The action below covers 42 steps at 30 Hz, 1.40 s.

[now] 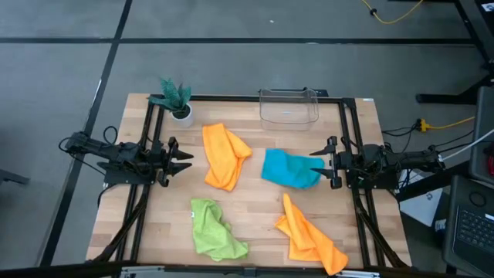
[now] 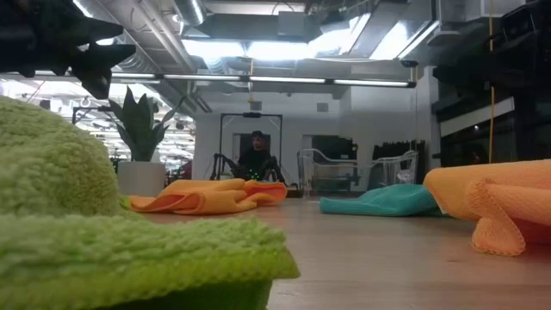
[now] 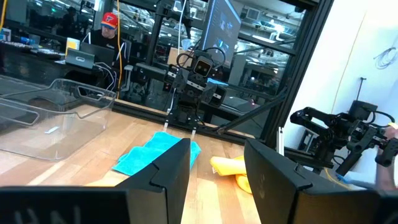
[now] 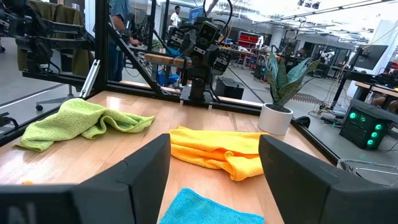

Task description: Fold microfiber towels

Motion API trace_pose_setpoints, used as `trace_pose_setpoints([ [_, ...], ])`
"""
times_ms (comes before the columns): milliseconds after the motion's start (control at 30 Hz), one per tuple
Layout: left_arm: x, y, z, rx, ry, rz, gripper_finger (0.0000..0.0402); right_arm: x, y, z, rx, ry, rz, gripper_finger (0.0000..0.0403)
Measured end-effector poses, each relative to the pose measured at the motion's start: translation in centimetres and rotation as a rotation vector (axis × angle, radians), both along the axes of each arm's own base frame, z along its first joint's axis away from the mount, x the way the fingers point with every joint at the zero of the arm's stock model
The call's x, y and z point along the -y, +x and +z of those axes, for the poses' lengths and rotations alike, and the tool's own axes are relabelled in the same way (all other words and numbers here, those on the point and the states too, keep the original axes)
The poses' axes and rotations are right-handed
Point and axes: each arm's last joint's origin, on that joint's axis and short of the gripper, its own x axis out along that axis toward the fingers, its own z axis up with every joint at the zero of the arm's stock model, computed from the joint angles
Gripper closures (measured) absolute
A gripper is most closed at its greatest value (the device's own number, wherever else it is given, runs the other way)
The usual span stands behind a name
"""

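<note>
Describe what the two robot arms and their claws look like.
Both arms are dark, nearly black, built of chunky jointed segments with black cables running along them. The left claw and right claw each end in two flat, tapered black fingers with angular edges, showing no visible markings. Each arm sits on a black frame at the table's edge.

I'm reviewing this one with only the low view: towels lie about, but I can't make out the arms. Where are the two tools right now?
Observer: From above, the left tool sits open and empty at the table's left side, just short of the orange towel by the plant.
Operator: And the right one?
Observer: The right tool is open, with its tips at the right edge of the teal towel. It grips nothing.
Operator: Is any towel folded?
Observer: No. All four lie crumpled, including the green towel and the second orange towel.
</note>
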Motion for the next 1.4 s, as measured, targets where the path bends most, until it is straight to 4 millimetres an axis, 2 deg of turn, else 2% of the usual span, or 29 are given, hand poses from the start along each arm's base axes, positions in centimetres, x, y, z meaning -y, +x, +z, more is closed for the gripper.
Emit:
trace_pose_setpoints([
  [933, 0.00, 0.00, 0.01, 0.000, 0.000, 0.000, 0.0256, 0.14, -0.01, 0.14, 0.014, 0.005, -0.049, 0.0156],
  [1133, 0.00, 0.00, -0.01, 0.000, 0.000, 0.000, 0.0256, 0.18, -0.01, 0.15, 0.018, 0.160, -0.054, 0.0156],
  [1400, 0.00, 0.00, -0.01, 0.000, 0.000, 0.000, 0.0256, 0.18, -0.01, 0.26, 0.029, 0.207, -0.050, 0.0156],
])
